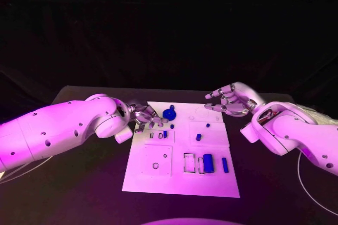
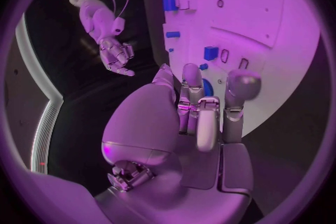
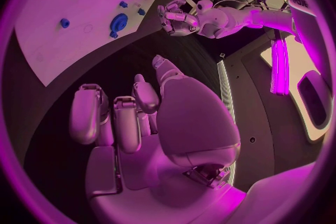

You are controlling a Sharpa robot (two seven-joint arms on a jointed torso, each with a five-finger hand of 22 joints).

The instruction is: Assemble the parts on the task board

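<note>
Where left hand [image 1: 146, 116] covers task board [image 1: 211, 183], parts unclear

— Any room over the board [image 1: 148, 181]?
— Near end, yes: just a cylinder [image 1: 208, 161] and a bar [image 1: 224, 164] lying flat there. The left hand [image 1: 146, 116] crowds the far left corner by the gear [image 1: 169, 112].
— And the right side?
— The right hand [image 1: 231, 100] hangs off the far right corner, over bare table [image 1: 261, 171].
</note>
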